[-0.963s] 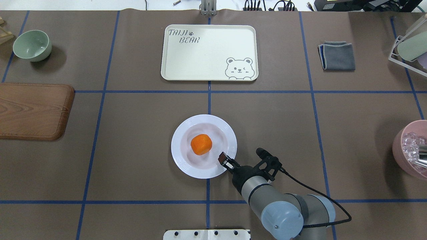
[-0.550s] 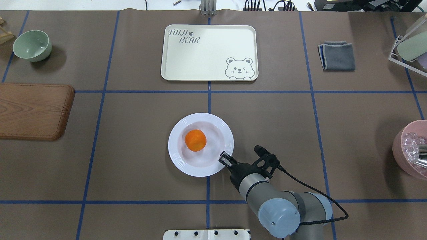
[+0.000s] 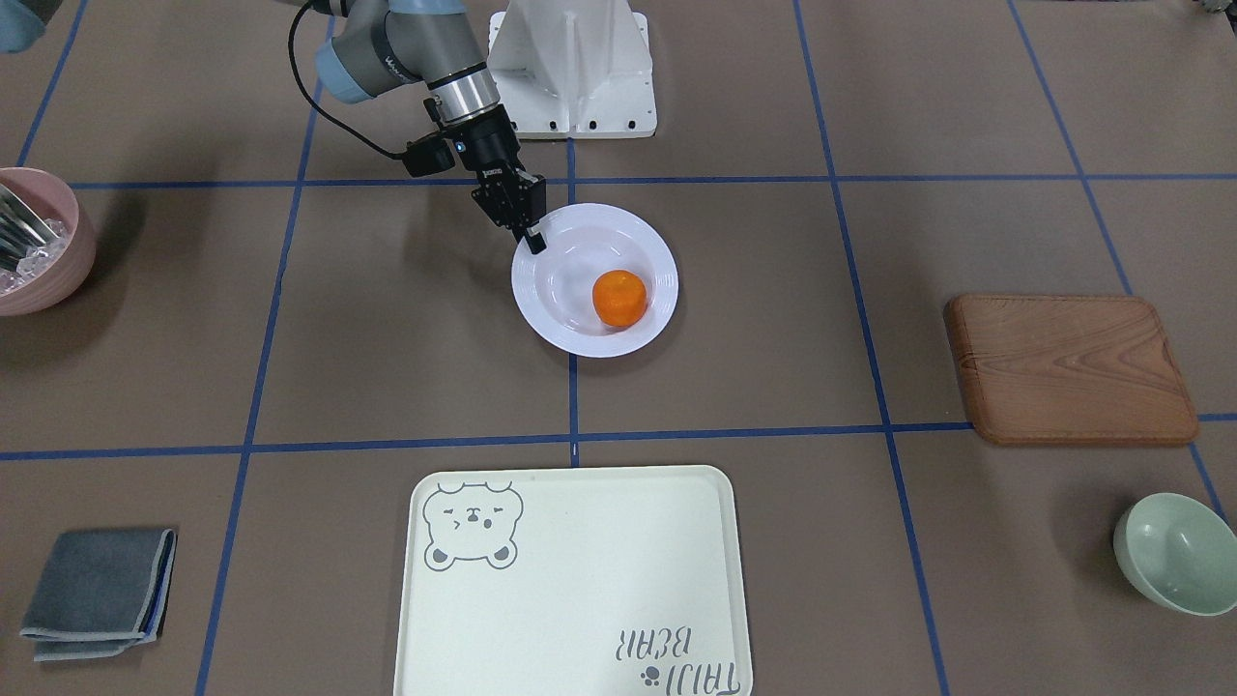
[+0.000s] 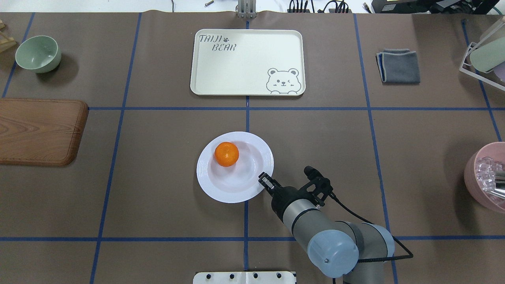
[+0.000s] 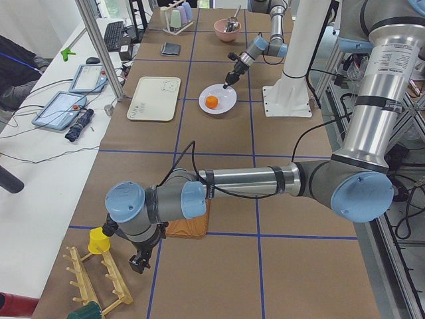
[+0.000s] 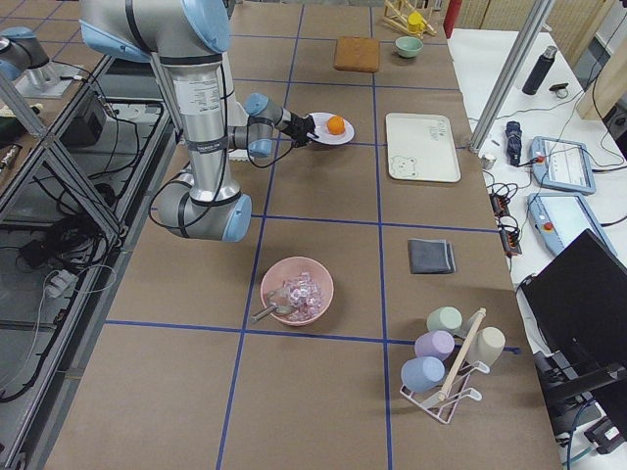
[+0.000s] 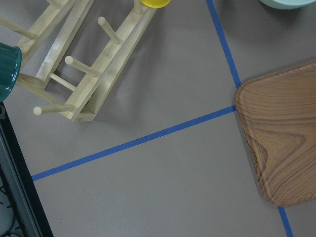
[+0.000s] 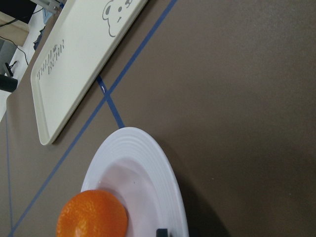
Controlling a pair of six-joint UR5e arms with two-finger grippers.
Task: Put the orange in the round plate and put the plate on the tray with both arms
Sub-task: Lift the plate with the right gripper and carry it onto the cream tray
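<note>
The orange point(image 4: 226, 154) lies in the round plate point(image 4: 205, 185), toward its far left side. The white plate stands at the table's middle, nearer the robot than the cream tray point(image 4: 248, 63), whose surface is bare. My right gripper point(image 4: 264, 180) is at the plate's near right rim and looks shut on it. In the right wrist view a fingertip point(image 8: 161, 232) rests on the rim beside the orange point(image 8: 92, 216). My left gripper point(image 5: 137, 264) hangs high far off by a wooden rack, seen only in the exterior left view. I cannot tell whether it is open or shut.
A brown wooden board point(image 4: 39, 130) and a pale green bowl point(image 4: 38, 53) are on the left. On the right are a folded grey cloth point(image 4: 398, 66) and a pink bowl point(image 4: 485, 177) with cutlery. The wooden peg rack point(image 7: 84, 74) lies under the left wrist.
The plate has slid away from the robot and a little left, the right gripper moving with it. The orange has rolled from the plate's middle to its far left side.
</note>
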